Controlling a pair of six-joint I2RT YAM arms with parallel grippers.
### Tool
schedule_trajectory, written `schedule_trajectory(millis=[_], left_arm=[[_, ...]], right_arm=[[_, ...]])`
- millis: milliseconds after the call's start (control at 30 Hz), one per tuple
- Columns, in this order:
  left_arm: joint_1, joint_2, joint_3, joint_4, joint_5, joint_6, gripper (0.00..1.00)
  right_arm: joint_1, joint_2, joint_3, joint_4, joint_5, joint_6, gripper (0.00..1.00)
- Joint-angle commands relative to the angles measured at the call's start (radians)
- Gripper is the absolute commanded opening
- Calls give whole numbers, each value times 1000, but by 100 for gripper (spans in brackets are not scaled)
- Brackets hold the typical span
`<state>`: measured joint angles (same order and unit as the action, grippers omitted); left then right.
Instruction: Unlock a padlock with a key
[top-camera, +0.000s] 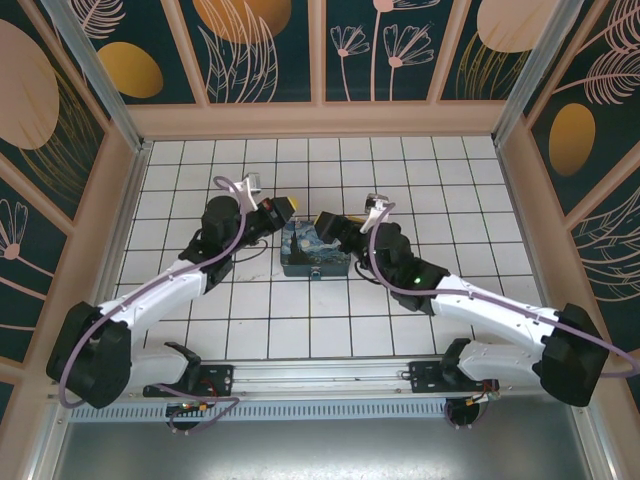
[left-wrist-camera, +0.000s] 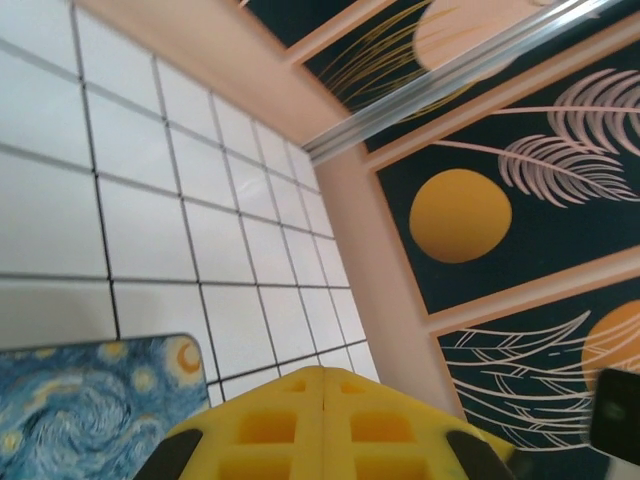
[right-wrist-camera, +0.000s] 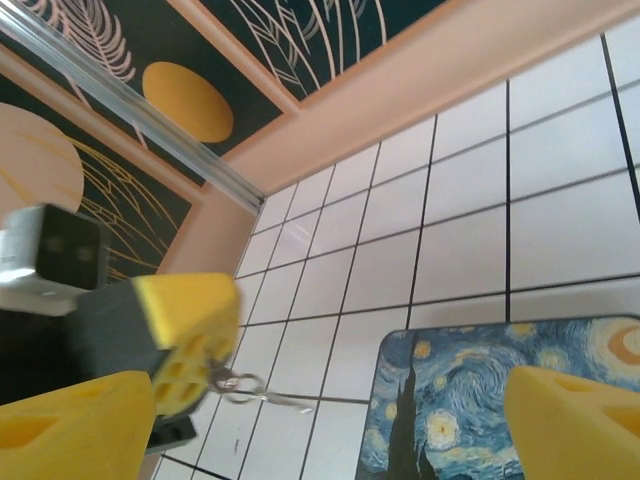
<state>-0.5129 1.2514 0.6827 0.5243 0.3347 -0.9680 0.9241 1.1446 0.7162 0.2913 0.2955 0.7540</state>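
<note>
Silvery-grey key, thin, w/ a small ring at one end, hangs from the tip of the left tool in the right wrist view. It sits over white tile just beside the starry-night box, not touching it. The key's free end hangs well clear of the bench. The left tool is clenched: in its own wrist view the two yellow fingers are pressed flat together w/ only a seam btwn them, and the key can't be seen there. The right tool is released, jaws spread wide, one yellow finger over the box's printed lid and the other well apart at the opposite frame edge, nothing btwn them. From the top view both arms reach in from the near edge and meet above the box, which rests flat on the white tiled bench approx. mid-floor, left tool at its far-left corner, right tool at its far-right corner. Around the bench stand pale wooden walls w/ dark panels showing orange discs and line-drawn leaves.
</note>
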Motion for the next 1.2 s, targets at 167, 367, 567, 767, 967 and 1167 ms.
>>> schedule_trajectory(millis=[167, 367, 567, 767, 967, 1167], left_arm=[[-3, -61, -131, 382, -35, 47, 0], [-4, -46, -200, 586, -74, -48, 0], [-4, -8, -208, 698, -46, -93, 0], [-5, 14, -185, 741, -1, -103, 0], [-5, 23, -159, 753, 27, -95, 0], [-5, 35, -145, 758, 36, -89, 0]], right_arm=[[-122, 15, -235, 620, -296, 278, 75], [-128, 104, -210, 811, -368, 372, 68], [-125, 219, -119, 917, -419, 451, 68], [-114, 314, -32, 954, -456, 474, 67], [-94, 392, 17, 979, -475, 491, 63], [-82, 460, 44, 1039, -499, 520, 57]])
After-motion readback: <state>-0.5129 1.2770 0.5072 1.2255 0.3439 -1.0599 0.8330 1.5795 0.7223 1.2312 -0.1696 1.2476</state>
